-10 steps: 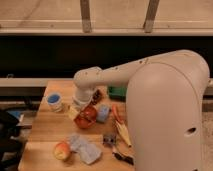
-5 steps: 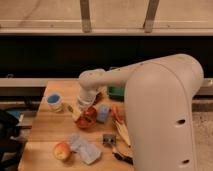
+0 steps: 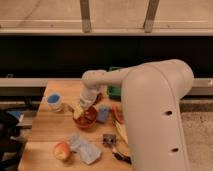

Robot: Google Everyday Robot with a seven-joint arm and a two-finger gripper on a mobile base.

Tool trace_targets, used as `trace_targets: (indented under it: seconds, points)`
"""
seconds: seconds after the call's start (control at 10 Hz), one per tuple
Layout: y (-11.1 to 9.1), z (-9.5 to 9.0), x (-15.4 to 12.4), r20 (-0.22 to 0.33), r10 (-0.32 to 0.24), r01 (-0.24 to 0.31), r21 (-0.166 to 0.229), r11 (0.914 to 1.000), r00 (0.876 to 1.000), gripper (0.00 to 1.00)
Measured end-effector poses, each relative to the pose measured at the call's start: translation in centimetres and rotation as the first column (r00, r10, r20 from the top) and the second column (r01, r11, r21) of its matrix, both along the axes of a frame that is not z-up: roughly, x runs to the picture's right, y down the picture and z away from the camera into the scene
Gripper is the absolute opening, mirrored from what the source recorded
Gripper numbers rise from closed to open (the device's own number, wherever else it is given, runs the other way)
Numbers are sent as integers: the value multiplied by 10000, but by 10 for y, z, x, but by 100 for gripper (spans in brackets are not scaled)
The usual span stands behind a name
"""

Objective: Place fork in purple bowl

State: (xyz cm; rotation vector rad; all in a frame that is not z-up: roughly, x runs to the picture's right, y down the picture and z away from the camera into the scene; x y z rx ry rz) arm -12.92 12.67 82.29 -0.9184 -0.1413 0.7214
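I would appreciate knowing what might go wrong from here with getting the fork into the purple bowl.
1. The gripper sits low over the left rim of the purple bowl; pressing further might shove or tip it.
2. I cannot make out the fork, so it may not be securely held and might land on the table.
3. The blue cup stands close on the left; a sideways move might knock it.

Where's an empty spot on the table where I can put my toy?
Bare wood shows on the left of the table, between the blue cup and the apple, and in a strip behind the cup. The middle and right are crowded: the gripper hangs over the dark reddish bowl, with a crumpled wrapper and a blue packet close by.
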Motion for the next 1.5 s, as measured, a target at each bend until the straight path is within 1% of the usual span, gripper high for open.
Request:
trace_targets:
  seconds: [0.3, 0.4, 0.5, 0.6, 0.7, 0.8, 0.9, 1.0, 1.2, 1.4, 1.5]
  points:
    - [9, 11, -9, 269, 113, -108, -202, 9997, 9996, 59]
    - [13, 13, -12, 348, 137, -128, -263, 9996, 9993, 57]
    - [14, 14, -14, 380, 147, -137, -265, 9996, 9992, 49]
    - [15, 14, -15, 392, 143, -133, -267, 9996, 9991, 43]
    - [18, 14, -16, 412, 133, -124, -237, 9996, 9991, 21]
    - [18, 13, -15, 381, 162, -154, -217, 9996, 9991, 9]
    - [18, 13, -14, 358, 186, -179, -190, 9997, 9992, 3]
    - [18, 12, -13, 330, 211, -206, -160, 9997, 9992, 0]
    - [17, 10, -11, 308, 229, -226, -75, 9997, 9993, 0]
    - [2, 0, -9, 193, 178, -184, 286, 9994, 9997, 0]
    - [-8, -8, -7, -22, 146, -144, 516, 9986, 9999, 0]
